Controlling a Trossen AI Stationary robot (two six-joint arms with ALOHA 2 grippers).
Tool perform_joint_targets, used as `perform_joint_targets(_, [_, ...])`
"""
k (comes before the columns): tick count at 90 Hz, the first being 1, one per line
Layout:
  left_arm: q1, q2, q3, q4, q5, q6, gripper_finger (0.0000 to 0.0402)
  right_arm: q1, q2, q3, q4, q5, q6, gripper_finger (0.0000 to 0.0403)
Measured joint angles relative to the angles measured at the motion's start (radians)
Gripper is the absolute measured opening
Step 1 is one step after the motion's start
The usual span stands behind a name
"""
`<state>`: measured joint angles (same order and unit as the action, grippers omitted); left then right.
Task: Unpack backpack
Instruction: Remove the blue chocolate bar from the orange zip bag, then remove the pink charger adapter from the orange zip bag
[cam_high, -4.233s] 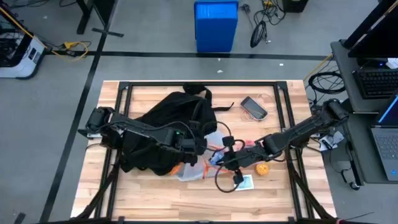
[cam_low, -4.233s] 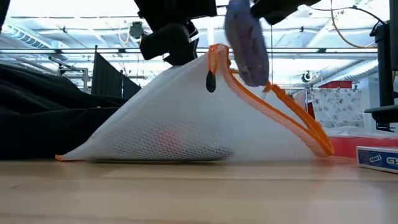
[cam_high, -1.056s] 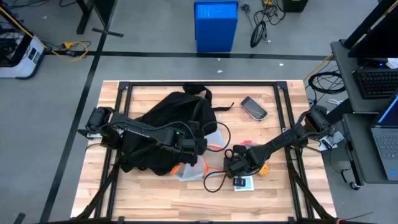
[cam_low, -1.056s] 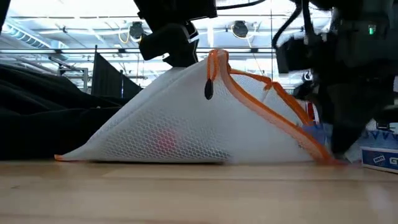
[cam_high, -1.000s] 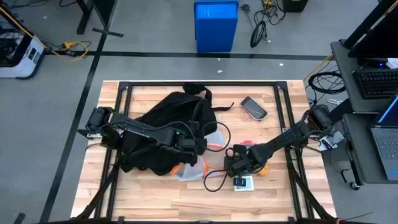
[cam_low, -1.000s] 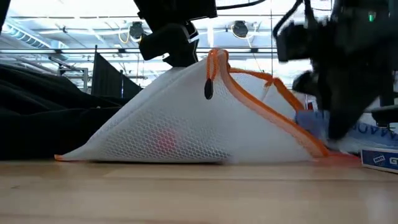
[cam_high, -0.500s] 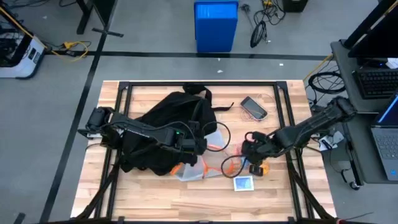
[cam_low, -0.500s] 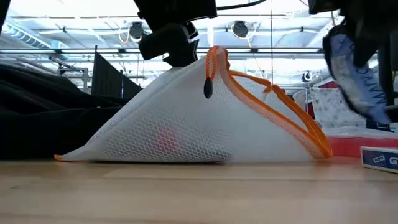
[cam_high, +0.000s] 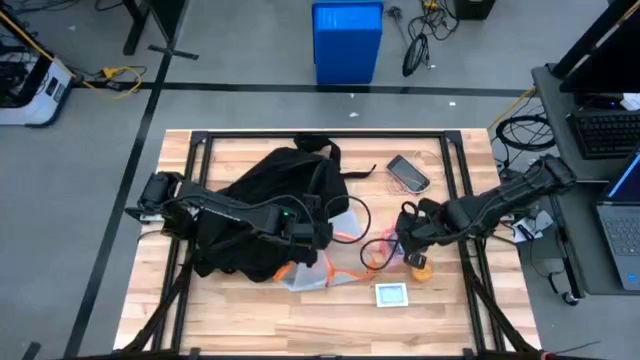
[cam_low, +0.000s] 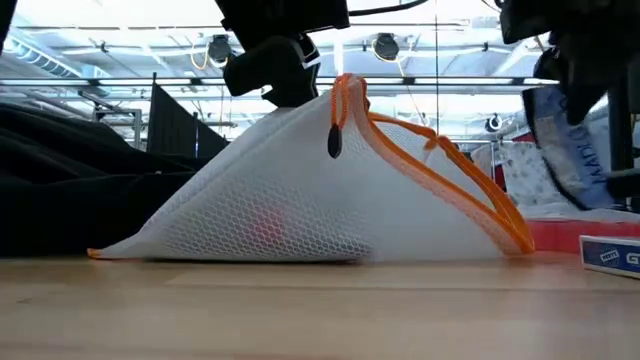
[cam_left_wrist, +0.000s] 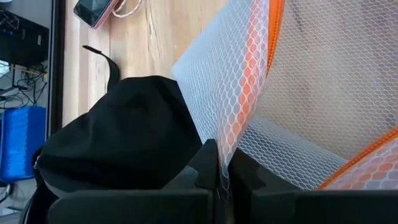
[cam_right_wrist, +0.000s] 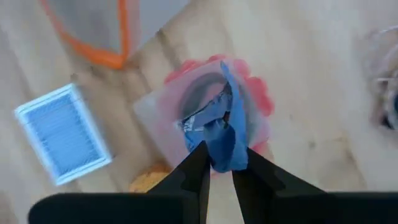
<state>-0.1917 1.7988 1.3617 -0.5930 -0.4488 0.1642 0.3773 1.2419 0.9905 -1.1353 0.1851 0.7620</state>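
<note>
Two arms: both busy over the wooden bench (cam_high: 250, 310), one on each side.
Backpack: the black backpack (cam_high: 262, 195) is slumped on the left half of the bench, mostly under the left arm.
Left pincer: left pincer (cam_left_wrist: 224, 177) sits at the backpack's right edge, squeezed tight on a fold of the white mesh bag (cam_low: 300, 200) with orange trim, tenting it up off the bench.
Right pincer: right pincer (cam_right_wrist: 219, 163) hangs above the bench right of the mesh bag, clamped on a crumpled blue fabric thing (cam_right_wrist: 217, 134), can't tell what exactly.
Under it: a clear pouch with red edges (cam_right_wrist: 245, 99) lying flat on the bench.
Blue box: small blue-and-white box (cam_high: 391, 294) on the near side, just apart from the mesh bag.
Orange thing: small orange ball-ish item (cam_high: 421, 268) near the right pincer.
Phone: a phone (cam_high: 408, 172) lies far right of the backpack.
</note>
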Motion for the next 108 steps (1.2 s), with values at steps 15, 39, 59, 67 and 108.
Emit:
perform_joint_targets(15, [0.000,0.000,0.000,0.000,0.000,0.000,0.0000,-0.037,0.000,0.000,-0.003,-0.001,-0.014,0.0047])
perform_joint_targets(39, [0.000,0.000,0.000,0.000,0.000,0.000,0.0000,-0.051,0.000,0.000,-0.053,-0.013,0.002,0.0051])
perform_joint_targets(59, [0.000,0.000,0.000,0.000,0.000,0.000,0.0000,-0.051,0.000,0.000,-0.068,-0.031,0.012,0.0088])
perform_joint_targets(67, [0.000,0.000,0.000,0.000,0.000,0.000,0.0000,-0.051,0.000,0.000,-0.074,-0.028,0.012,0.0104])
perform_joint_targets(108, [0.000,0.000,0.000,0.000,0.000,-0.001,0.0000,0.033,0.024,0.001,0.415,0.078,-0.151,0.0128])
